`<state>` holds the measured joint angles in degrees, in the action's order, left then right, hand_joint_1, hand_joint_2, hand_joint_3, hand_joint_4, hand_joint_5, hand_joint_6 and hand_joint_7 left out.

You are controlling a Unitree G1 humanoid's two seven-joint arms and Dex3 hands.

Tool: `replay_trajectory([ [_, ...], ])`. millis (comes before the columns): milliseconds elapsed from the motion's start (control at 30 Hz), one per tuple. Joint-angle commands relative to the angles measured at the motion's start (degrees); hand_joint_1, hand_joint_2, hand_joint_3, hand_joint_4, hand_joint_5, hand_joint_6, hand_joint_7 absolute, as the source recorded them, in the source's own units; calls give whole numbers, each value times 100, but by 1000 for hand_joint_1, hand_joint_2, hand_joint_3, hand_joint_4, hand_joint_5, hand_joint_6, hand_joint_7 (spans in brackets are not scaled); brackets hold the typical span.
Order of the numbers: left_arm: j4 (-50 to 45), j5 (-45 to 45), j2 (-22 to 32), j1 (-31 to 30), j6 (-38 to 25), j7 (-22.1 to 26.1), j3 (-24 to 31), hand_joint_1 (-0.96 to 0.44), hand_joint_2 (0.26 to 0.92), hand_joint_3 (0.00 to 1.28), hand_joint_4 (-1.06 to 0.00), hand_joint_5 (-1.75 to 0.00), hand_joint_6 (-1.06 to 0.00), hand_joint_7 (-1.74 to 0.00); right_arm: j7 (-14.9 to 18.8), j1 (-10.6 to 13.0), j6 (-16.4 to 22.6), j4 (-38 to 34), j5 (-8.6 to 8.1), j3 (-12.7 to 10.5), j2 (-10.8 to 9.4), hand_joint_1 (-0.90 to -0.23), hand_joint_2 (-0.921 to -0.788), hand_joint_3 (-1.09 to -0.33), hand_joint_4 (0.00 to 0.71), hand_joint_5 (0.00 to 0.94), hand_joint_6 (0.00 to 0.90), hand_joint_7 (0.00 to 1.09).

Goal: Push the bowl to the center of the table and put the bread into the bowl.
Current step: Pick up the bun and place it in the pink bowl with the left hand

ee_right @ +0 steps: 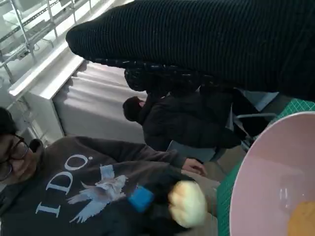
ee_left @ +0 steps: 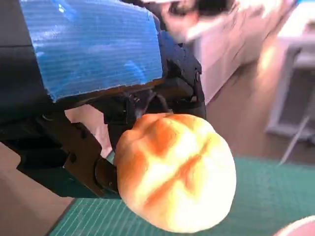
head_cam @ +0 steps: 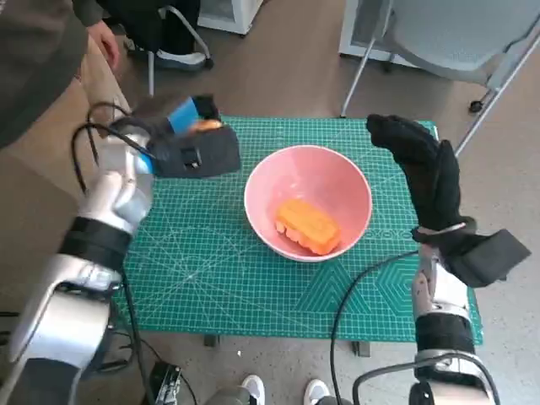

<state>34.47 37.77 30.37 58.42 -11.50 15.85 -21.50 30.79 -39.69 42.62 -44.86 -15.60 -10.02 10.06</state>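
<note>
Bread [ee_left: 174,172] is riding in the left hand [head_cam: 190,143], at nine o'clock of the bowl [head_cam: 308,201]; the grip is shut firmly. The right hand [head_cam: 426,173] is hovering empty, fingers apart.

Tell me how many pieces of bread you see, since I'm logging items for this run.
2. An orange loaf lies inside the pink bowl; a round bun is held by the left hand above the mat's far left. None seem hidden.
</note>
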Motion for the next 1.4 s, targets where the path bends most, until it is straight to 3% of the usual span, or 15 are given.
replay_trajectory([
  [33, -1352, -71, 280, -370, -166, 137, 382, 1, 851, 156, -757, -1204, -670, -1027, 120, 17, -83, -217, -27, -2, -28, -714, -921, -798, 142, 0, 1, 457],
  [333, -2448, 48, 192, -695, -287, 271, 518, 1, 862, 118, -777, -1148, -680, -1042, 139, -25, -41, -289, -5, -1, -51, -725, -921, -797, 142, 0, 0, 461],
  [867, -3342, -208, -334, -962, 20, 746, 276, 2, 911, 38, -785, -1044, -635, -1176, 142, -12, 43, -321, 22, -25, -23, -710, -921, -797, 141, 0, -1, 463],
  [1400, -2570, -171, -980, -830, 759, 663, -218, 2, 918, 34, -747, -1142, -651, -1108, 65, 101, 42, -210, 32, -48, -1, -710, -921, -797, 141, 0, -1, 464],
])
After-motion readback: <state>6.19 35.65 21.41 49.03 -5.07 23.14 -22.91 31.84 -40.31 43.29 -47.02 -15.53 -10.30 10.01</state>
